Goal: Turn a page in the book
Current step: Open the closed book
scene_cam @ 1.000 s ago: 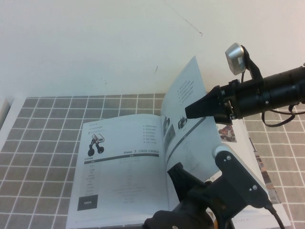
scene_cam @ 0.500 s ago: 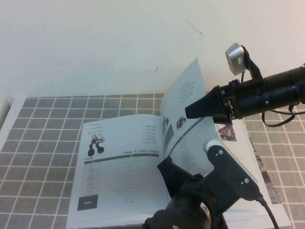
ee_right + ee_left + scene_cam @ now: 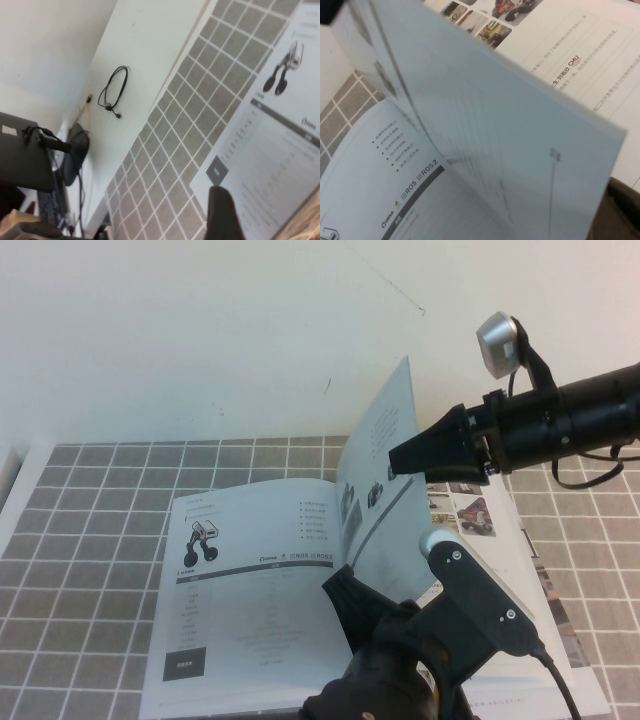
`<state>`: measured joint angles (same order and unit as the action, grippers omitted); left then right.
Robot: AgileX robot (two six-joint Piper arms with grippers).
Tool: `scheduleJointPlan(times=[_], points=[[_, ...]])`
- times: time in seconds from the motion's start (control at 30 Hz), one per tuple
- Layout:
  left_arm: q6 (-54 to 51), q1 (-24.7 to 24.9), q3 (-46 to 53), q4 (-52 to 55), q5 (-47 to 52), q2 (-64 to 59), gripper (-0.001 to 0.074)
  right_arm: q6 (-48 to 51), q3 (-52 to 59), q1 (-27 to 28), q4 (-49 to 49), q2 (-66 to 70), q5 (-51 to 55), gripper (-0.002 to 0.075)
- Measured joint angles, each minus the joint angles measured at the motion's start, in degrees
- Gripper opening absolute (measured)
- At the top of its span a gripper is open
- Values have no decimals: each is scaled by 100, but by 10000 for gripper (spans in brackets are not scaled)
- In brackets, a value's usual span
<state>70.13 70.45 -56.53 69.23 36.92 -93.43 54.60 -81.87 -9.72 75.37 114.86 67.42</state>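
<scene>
The book (image 3: 260,580) lies open on the tiled table, its left leaf showing a white two-wheeled robot and a black square. The page (image 3: 385,470) stands nearly upright above the spine, curling, and fills the left wrist view (image 3: 495,140). My right gripper (image 3: 398,455) reaches in from the right at mid-height of the page, its tip against the page's near face, and looks open with nothing between its jaws. One dark finger (image 3: 223,215) shows over the left leaf (image 3: 280,150). My left gripper (image 3: 342,596) is low in front, by the page's bottom edge near the spine.
Grey tiles (image 3: 90,540) surround the book. A white wall (image 3: 200,340) rises behind. The right leaf with colour photos (image 3: 470,510) lies flat under the right arm. Magazine sheets (image 3: 548,590) stick out at the right. A black cable loop (image 3: 112,92) lies on the white surface.
My left arm has slid left along the book's lower edge, under the lifted page. My right gripper has risen slightly, and the page stands a little more upright.
</scene>
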Motion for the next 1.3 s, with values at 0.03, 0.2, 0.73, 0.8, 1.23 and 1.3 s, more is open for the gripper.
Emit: scheduleJointPlan(times=[0.03,0.2,0.73,0.8,1.23,1.3], points=[[0,0,0,0,0,0,-4,0,-88,0,-43,-15,0,406],[0,0,0,0,0,0,-4,-297,-707,0,-639,-55,49,406],[0,0,0,0,24,0,-4,-1399,-949,-91,-3531,298,167,96],[0,0,-5,0,24,0,-4,-1377,-772,-166,-3619,454,167,44],[-131,-124,-5,-495,633,0,-4,-1588,-637,-295,-4111,679,118,-1],[-215,-246,-5,-750,695,0,-4,-1664,-637,-295,-4248,679,118,-1]])
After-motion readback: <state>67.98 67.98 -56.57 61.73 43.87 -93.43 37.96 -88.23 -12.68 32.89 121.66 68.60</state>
